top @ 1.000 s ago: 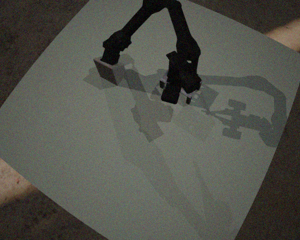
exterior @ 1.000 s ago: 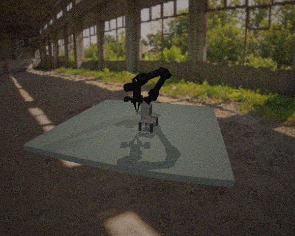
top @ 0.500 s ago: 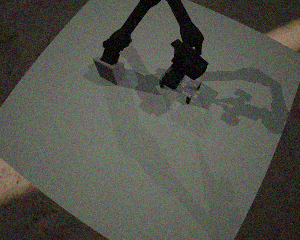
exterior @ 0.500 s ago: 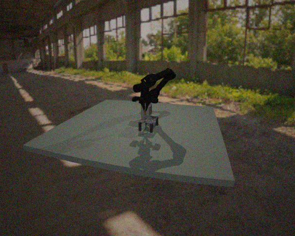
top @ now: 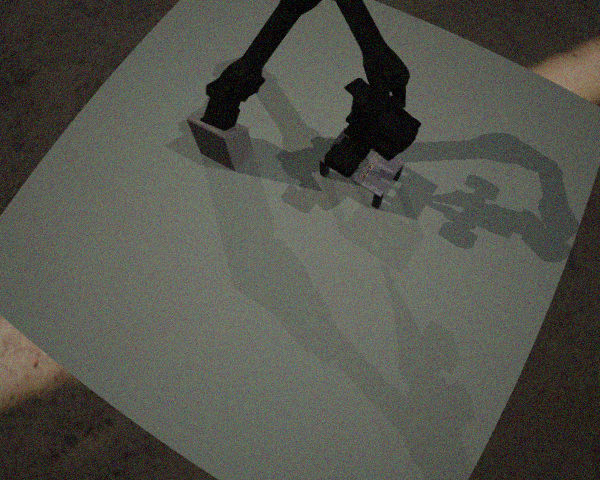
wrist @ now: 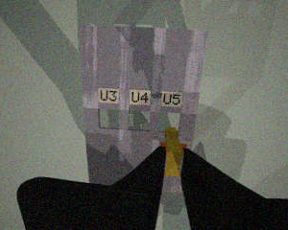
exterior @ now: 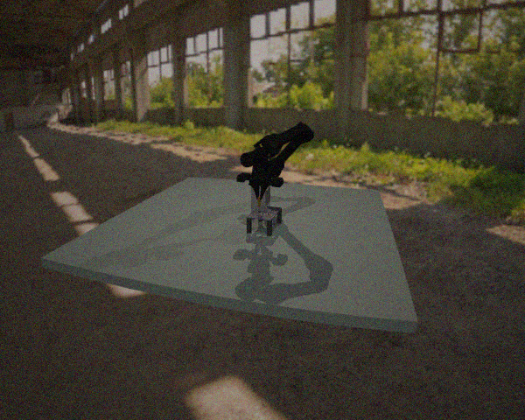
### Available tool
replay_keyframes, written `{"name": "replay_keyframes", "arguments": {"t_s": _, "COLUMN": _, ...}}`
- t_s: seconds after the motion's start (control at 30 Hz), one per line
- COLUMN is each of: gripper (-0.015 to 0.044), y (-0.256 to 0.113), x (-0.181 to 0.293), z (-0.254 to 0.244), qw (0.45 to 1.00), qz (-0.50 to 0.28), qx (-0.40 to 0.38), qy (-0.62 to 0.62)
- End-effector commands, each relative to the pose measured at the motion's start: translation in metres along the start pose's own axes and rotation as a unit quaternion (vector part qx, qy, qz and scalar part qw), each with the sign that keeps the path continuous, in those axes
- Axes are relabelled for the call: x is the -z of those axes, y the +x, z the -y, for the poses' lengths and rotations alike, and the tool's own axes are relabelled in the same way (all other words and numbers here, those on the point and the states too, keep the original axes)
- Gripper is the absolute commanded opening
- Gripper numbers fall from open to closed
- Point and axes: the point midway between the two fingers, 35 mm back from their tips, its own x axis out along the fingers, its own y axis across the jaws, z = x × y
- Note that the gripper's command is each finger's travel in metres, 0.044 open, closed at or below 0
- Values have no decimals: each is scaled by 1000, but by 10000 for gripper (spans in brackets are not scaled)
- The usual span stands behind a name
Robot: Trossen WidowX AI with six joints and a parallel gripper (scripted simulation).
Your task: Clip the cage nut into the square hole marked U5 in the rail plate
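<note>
1. The pincer (top: 349, 160) (exterior: 259, 195) (wrist: 172, 153) is nearly closed, only a narrow gap stays between its fingers, and it has hold of the cage nut (exterior: 259, 201) (wrist: 172, 139).

2. The cage nut is between the fingertips, a yellow piece with orange parts at both sides. In the exterior view it is over the rail plate (top: 378, 178) (exterior: 263, 211) (wrist: 105, 57), near to its top. If it already touches, I cannot tell.

3. The important relation is this one: in the wrist view, the square hole U5 (wrist: 174, 119) lies just beyond the nut, towards the U5 label (wrist: 172, 99). The end of the nut covers a part of the near edge of the hole. Because the nut is higher than the plate, some of this offset can be only from the angle of looking.

4. The long side of the nut, as the wrist camera shows it, goes up and down the picture, about the same way as the sides of the plate. So I judge that little turning is needed.

5. There is only one arm, and its pincer is at the U5 end of the row, nearer to U5 than to U3 or U4.

6. The next move, in my judgement, is a small correction over U5, then straight down with the wings squeezed. If the offset is real, one wing could catch on the near edge.
</note>
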Motion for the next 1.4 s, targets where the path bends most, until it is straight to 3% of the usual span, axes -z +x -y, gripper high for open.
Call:
{"name": "replay_keyframes", "arguments": {"t_s": 0.0, "gripper": 26, "y": 0, "x": 0, "z": -2, "qw": 1000, "qz": 4, "qx": 14, "qy": -1}}
{"name": "replay_keyframes", "arguments": {"t_s": 1.37, "gripper": 26, "y": 34, "x": -2, "z": -8, "qw": 999, "qz": 3, "qx": 45, "qy": -2}}
